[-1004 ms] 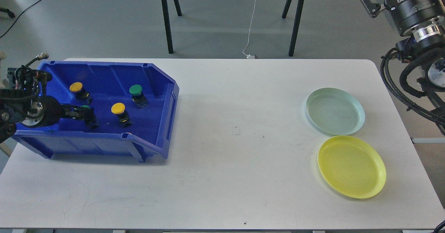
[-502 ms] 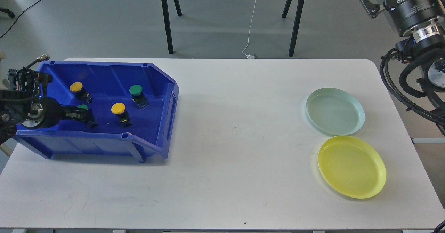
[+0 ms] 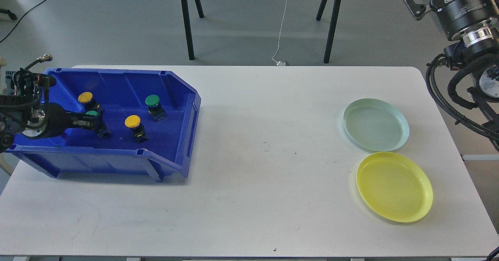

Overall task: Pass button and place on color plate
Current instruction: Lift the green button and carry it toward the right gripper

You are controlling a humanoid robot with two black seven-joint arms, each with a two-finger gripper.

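Note:
A blue bin (image 3: 186,136) at the table's left holds two yellow buttons (image 3: 85,97) (image 3: 132,121) and a green button (image 3: 152,100). My left gripper (image 3: 93,121) reaches into the bin from the left and is shut on a second green button (image 3: 92,113), held slightly above the bin floor. A pale green plate (image 3: 376,124) and a yellow plate (image 3: 393,187) lie at the table's right, both empty. My right gripper (image 3: 414,2) is raised at the top right corner, off the table; its fingers are partly cut off by the frame.
The white table (image 3: 265,175) spreads between the bin and the plates. Black stand legs (image 3: 187,19) and cables are on the floor behind the table.
My left gripper has risen and drawn back slightly to the left with the green button in it. The right arm has barely moved.

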